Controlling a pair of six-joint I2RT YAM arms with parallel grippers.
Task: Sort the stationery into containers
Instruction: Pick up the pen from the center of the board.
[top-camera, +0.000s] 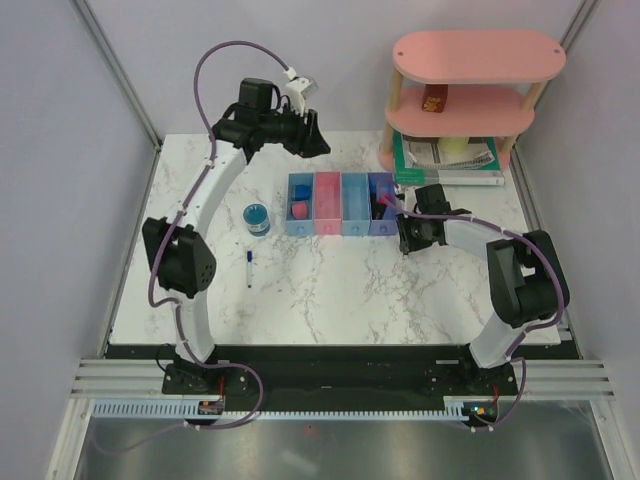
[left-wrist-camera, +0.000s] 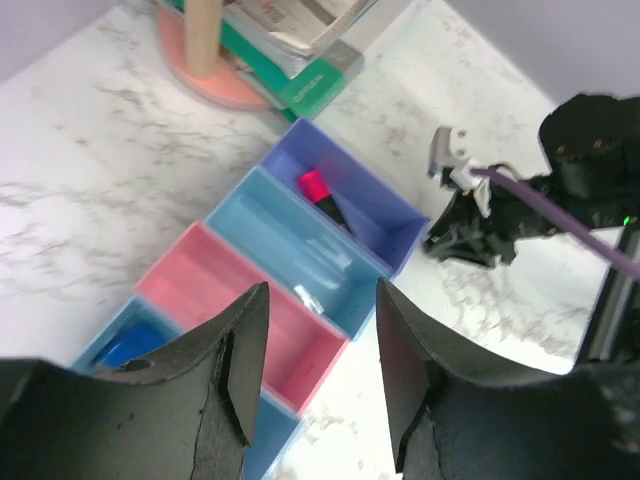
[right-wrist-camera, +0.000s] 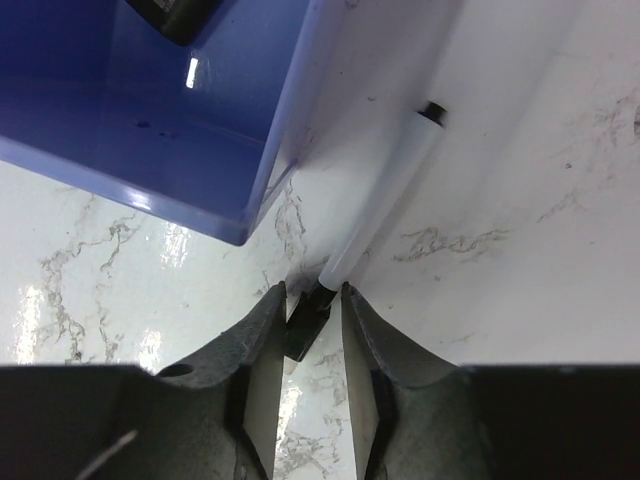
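The four joined bins (top-camera: 341, 204) stand mid-table: light blue, pink, light blue, purple-blue. The left blue bin holds a blue eraser (top-camera: 300, 191) and a pink eraser (top-camera: 298, 211). The purple-blue bin (right-wrist-camera: 150, 110) holds a black highlighter with a pink end (left-wrist-camera: 320, 190). A blue tape roll (top-camera: 257, 218) and a thin pen (top-camera: 249, 268) lie left of the bins. My right gripper (right-wrist-camera: 313, 292) is low on the table beside the purple-blue bin, closing around the black end of a white pen (right-wrist-camera: 385, 195). My left gripper (left-wrist-camera: 322, 290) is open and empty, high above the bins (left-wrist-camera: 240, 300).
A pink oval two-tier shelf (top-camera: 470, 90) stands at the back right with a small red box (top-camera: 434, 100) on its lower tier. A green-edged book (top-camera: 450, 160) lies under it. The table's right edge is close to my right arm.
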